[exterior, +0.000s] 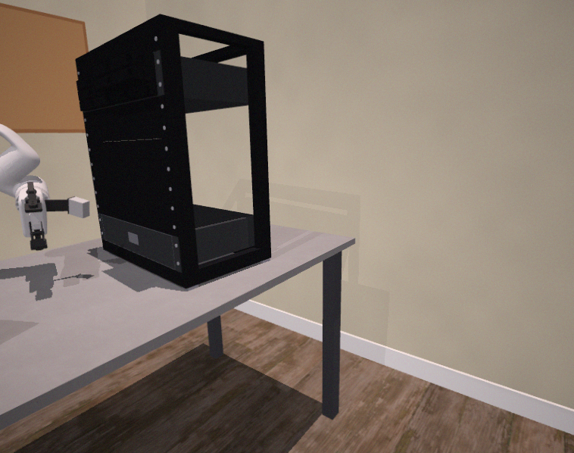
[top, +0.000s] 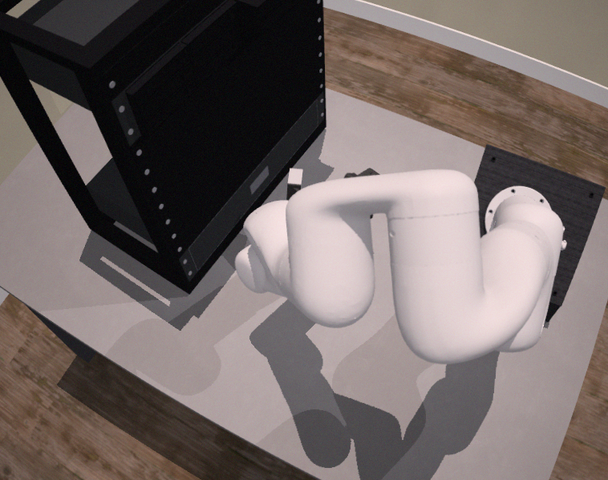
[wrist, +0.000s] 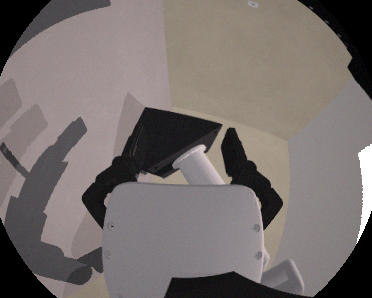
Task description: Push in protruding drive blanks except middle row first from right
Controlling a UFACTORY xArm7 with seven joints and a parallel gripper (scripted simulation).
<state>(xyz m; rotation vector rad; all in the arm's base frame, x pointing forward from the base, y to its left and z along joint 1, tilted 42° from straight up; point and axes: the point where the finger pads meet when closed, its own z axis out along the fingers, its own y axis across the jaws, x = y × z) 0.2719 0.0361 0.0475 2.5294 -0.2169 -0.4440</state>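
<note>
Gripper (exterior: 38,238) open; blanks perhaps indistinct.

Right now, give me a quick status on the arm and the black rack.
Gripper open, empty, pointing sideways toward arm's base, short of black open-frame rack. Rack upright on grey table; drive blanks too dark to read. Nothing seen between.

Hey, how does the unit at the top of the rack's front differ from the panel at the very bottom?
The top unit is near black; the bottom panel is lighter grey. The top unit's face looks taller, with faint horizontal seams; the bottom panel is a low strip. The bottom panel has a small pale plate at its middle; the top unit shows none. Both span the rack front.
</note>
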